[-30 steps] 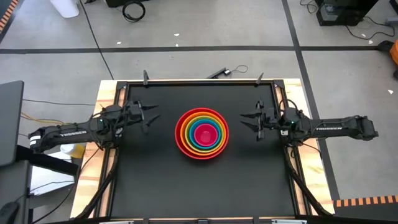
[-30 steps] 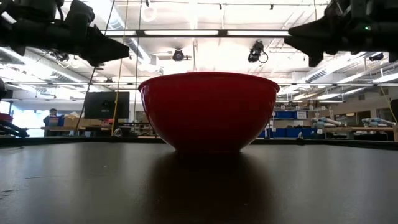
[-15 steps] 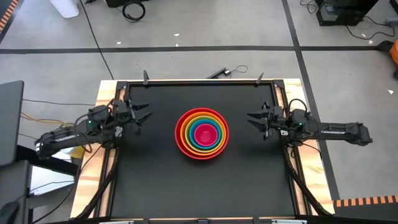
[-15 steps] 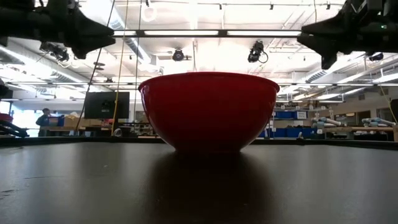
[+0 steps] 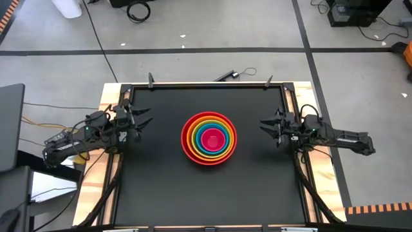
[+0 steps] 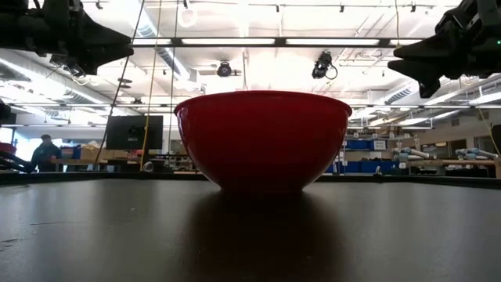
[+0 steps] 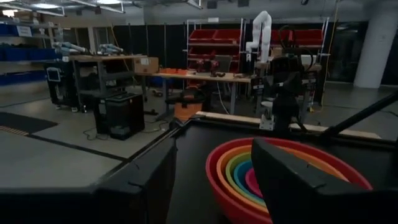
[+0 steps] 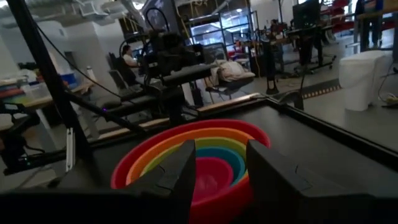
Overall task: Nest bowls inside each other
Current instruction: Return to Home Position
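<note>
— Where do my bowls sit?

— You have all six bowls nested in one stack at the middle of the black table. Your red bowl is the outermost and stands upright on the table. Inside it come the orange bowl, the yellow bowl, the green bowl and the blue bowl, with the pink bowl at the centre. From the low view you get only the red wall, which hides the others.

— And my grippers?

— Your left gripper hangs over the left side of the table, well apart from the bowls and pointing toward them. Its fingers are spread wide with nothing between them. Your right gripper hangs over the right side, also well apart and also aimed at the stack. Its fingers are parted by a narrower gap and hold nothing.

— How high are they?

— In the low view you see both grippers up in the top corners, above the red rim and clear of the table. I cannot tell you from that view which is which.

— Anything else around?

— You have a person far off in the room behind the table.
</note>
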Controlling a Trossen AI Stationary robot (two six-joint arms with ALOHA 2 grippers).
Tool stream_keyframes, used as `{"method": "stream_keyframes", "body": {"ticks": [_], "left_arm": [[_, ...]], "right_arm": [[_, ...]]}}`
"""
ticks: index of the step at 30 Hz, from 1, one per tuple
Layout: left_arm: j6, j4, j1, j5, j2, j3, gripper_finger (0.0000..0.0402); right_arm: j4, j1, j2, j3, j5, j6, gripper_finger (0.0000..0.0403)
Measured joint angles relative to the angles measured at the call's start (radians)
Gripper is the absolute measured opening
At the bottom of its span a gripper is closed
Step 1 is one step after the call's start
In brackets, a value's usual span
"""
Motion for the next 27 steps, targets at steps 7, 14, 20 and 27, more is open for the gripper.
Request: {"method": "stream_keyframes", "body": {"ticks": [7, 14, 20, 27], "left_arm": [[-0.012, 0.062, 0.0, 0.0, 0.002, -0.051, 0.0213], [-0.015, 0.243, 0.0, 0.0, 0.003, -0.155, 0.0213], [-0.025, 0.251, 0.0, 0.0, 0.004, -0.163, 0.0213], [-0.099, 0.262, -0.005, 0.001, 0.073, -0.163, 0.0212]], "right_arm": [[0.019, 0.0, -0.037, -0.052, -0.031, 0.038, 0.0149], [0.052, 0.0, -0.035, -0.076, -0.038, 0.058, 0.0149], [0.09, 0.0, -0.035, -0.076, -0.038, 0.019, 0.0149], [0.099, -0.007, -0.035, -0.076, 0.003, 0.008, 0.0149]]}}
